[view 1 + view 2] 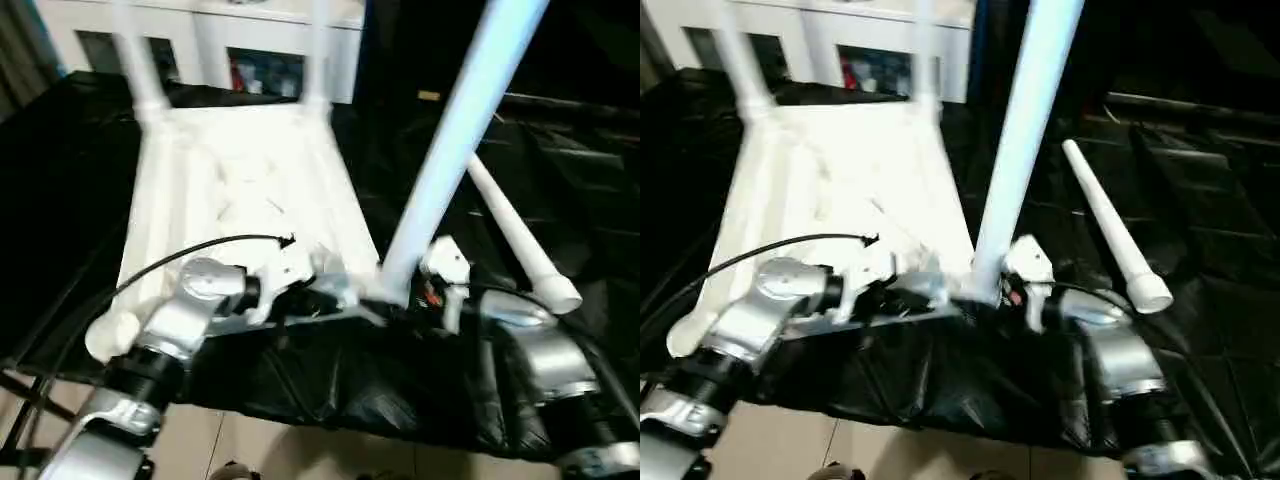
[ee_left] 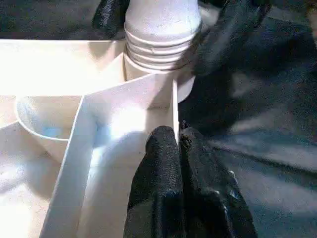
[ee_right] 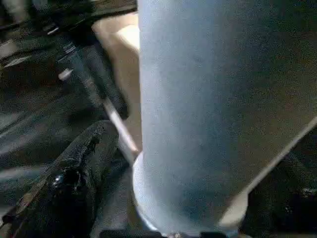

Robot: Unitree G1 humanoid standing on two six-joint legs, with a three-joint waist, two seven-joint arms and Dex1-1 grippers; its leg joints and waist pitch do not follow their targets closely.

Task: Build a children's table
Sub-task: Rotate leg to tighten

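Where black sheeting covers the counter point(image 1: 330, 380), one white plastic rectangular top point(image 1: 240, 190) lies underside up, ribbed, with round corner sockets.

Legs, four, long tapered white tubes:
- two stand in the far corner sockets, at 11 o'clock point(image 1: 140, 70) and 12 o'clock point(image 1: 318, 60) of the head view;
- one point(image 1: 455, 140) stands in the near right corner socket, leaning toward 1 o'clock, its ridged collar point(image 2: 161, 42) seated at the socket mouth;
- one point(image 1: 520, 240) lies loose on the sheeting at 3 o'clock, wide end nearest, well apart from the top.

Grippers, two, black textured fingers:
- left gripper point(image 2: 179, 144): fingers closed on the thin upright edge wall of the top just beside the seated collar;
- right gripper point(image 1: 430, 290): fingers apart, flanking the base of the near leg, one finger point(image 3: 74, 178) just beside the tube; contact cannot be told.

Background: one white cabinet point(image 1: 200, 40) beyond the counter.
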